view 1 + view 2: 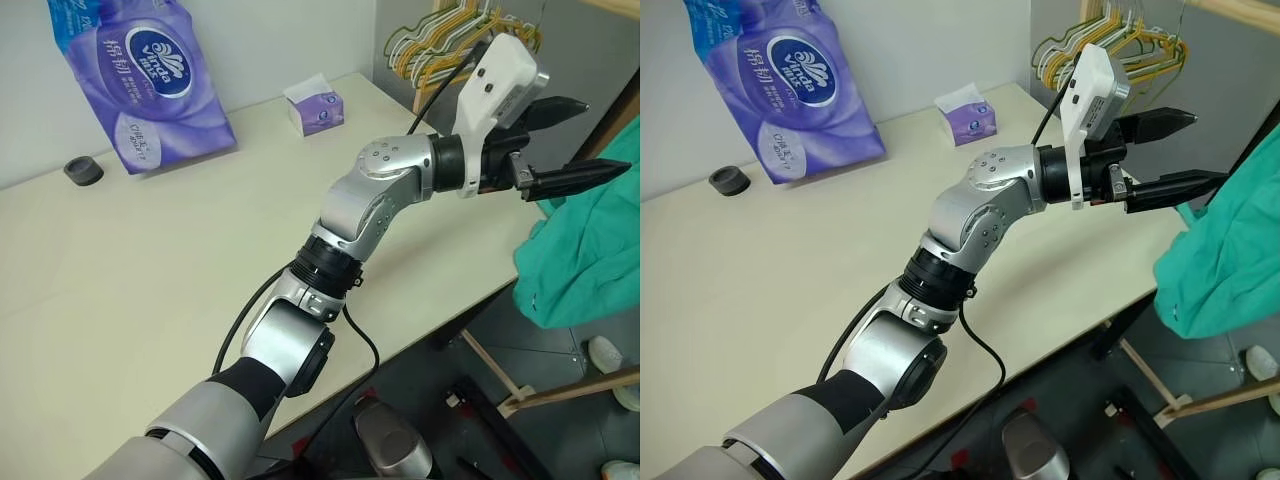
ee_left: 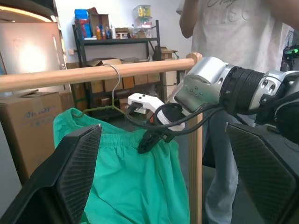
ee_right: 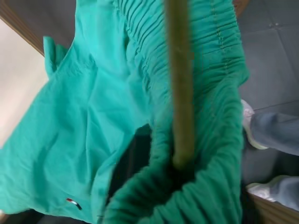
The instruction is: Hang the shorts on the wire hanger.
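The left claw (image 1: 565, 140) hangs out past the far right edge of the pale counter (image 1: 150, 290), both black fingers spread wide with nothing between them, tips aimed at the teal shorts (image 1: 590, 250) just beyond. Through the left wrist camera, those shorts (image 2: 135, 186) hang straight ahead of the spread fingers, draped on the wire hanger (image 2: 105, 100), whose hook curls over a wooden rail (image 2: 93, 73) running across above them. The right claw (image 2: 148, 140) is in there too, right at the gathered waistband, dark fingertips against the cloth; whether those fingers are parted or pressed together I cannot tell. From the right wrist camera the shorts (image 3: 93, 116) are very close, elastic gathers bunched around a blurred olive bar running down over the cloth. Back behind the left arm, the counter carries a purple pack of tissue (image 1: 140, 75) against the wall, a small purple tissue box (image 1: 318, 105) and a little black cap (image 1: 83, 171). Beyond the left claw, a bunch of spare hangers (image 1: 450, 45) dangles from a wooden rack. Behind the rail stands a person (image 2: 233, 28) in a pale shirt, with dark shelving (image 2: 117, 51) and cardboard boxes (image 2: 23, 126) further back, and grey floor below.
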`<act>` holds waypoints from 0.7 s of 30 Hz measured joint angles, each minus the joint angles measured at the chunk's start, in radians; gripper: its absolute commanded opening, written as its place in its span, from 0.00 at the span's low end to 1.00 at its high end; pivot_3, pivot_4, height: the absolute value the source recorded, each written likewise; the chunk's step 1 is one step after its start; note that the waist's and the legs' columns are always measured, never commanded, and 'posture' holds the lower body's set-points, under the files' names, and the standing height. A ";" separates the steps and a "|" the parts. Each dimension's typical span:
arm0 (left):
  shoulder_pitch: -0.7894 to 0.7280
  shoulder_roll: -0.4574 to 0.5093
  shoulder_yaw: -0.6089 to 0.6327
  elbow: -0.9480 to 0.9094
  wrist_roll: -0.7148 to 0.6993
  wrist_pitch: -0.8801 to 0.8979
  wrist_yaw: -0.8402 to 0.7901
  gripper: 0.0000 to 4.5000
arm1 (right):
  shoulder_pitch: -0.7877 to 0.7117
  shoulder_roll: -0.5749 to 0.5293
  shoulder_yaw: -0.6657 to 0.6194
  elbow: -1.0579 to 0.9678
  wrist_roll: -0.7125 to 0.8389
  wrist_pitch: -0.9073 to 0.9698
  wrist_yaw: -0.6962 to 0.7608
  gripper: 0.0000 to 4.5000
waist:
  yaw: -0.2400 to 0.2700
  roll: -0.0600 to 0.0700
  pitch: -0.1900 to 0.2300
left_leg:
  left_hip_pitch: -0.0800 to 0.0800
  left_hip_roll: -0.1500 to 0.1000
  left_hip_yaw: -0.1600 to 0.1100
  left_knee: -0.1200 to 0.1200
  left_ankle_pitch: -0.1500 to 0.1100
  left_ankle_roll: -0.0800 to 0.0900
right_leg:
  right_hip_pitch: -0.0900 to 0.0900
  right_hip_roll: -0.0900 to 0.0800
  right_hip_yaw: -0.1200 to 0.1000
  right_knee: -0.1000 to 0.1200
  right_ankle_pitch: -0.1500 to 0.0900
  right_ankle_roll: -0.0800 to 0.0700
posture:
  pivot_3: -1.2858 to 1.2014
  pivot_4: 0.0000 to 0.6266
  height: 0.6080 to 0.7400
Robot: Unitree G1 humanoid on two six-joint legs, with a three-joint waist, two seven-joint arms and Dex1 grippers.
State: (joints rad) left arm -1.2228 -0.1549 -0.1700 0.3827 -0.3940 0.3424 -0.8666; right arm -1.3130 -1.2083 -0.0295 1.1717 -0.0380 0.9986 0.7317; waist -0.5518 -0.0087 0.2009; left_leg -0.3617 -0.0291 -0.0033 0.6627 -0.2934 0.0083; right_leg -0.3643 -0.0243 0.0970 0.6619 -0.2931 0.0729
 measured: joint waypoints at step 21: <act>0.002 0.004 -0.021 0.025 0.043 -0.027 -0.040 1.00 | -0.015 0.007 -0.103 -0.465 0.068 0.049 -0.139 1.00 | -0.037 0.005 -0.003 | 0.000 0.000 0.006 0.000 -0.001 0.001 | -0.004 0.000 0.005 0.001 0.001 0.003 | 0.30 0.26 1.00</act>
State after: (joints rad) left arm -1.2209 -0.1506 -0.1913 0.4079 -0.3505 0.3153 -0.9065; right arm -1.3279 -1.2018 -0.1324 0.7068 0.0302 1.0476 0.5929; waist -0.5885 -0.0038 0.1979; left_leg -0.3620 -0.0286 0.0025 0.6626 -0.2940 0.0089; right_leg -0.3681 -0.0241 0.1024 0.6626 -0.2916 0.0763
